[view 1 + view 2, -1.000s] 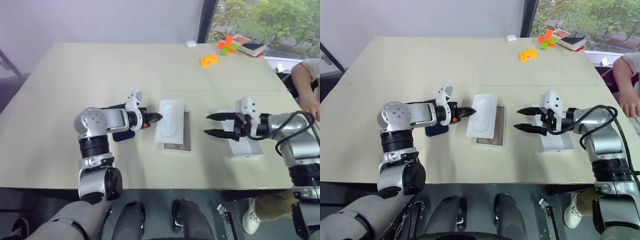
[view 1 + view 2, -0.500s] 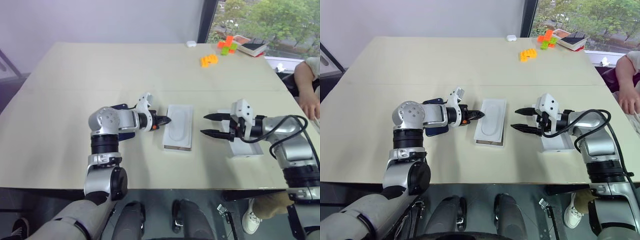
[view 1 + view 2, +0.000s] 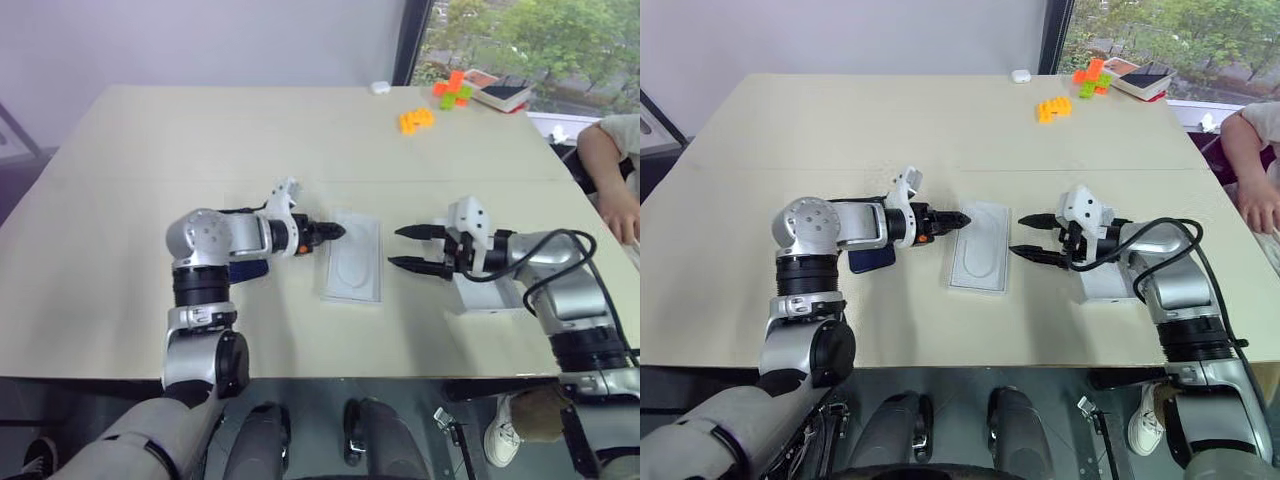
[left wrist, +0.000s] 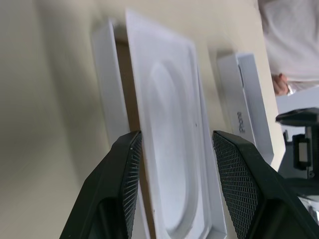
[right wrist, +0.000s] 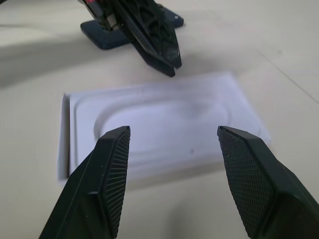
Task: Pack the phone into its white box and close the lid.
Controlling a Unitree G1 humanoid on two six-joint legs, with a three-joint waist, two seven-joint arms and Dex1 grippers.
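Two grippers: they face each other across the white box (image 3: pixel 352 258).
White box: shallow white base, brownish inside along one exposed edge, covered by a flat white insert (image 4: pixel 174 124) with an oval recess; it lies on the table (image 3: pixel 200 140).
Left gripper (image 3: pixel 335 232): fingers parted and empty, tips just beside the box's left edge.
Right gripper (image 3: pixel 408 248): fingers spread and empty, near the box's right side.
Phone (image 3: pixel 872 258): glossy navy blue, flat, left of the box, partly under the left arm.
Lid (image 3: pixel 1108 283): white tray, right of the box, beneath the right arm.
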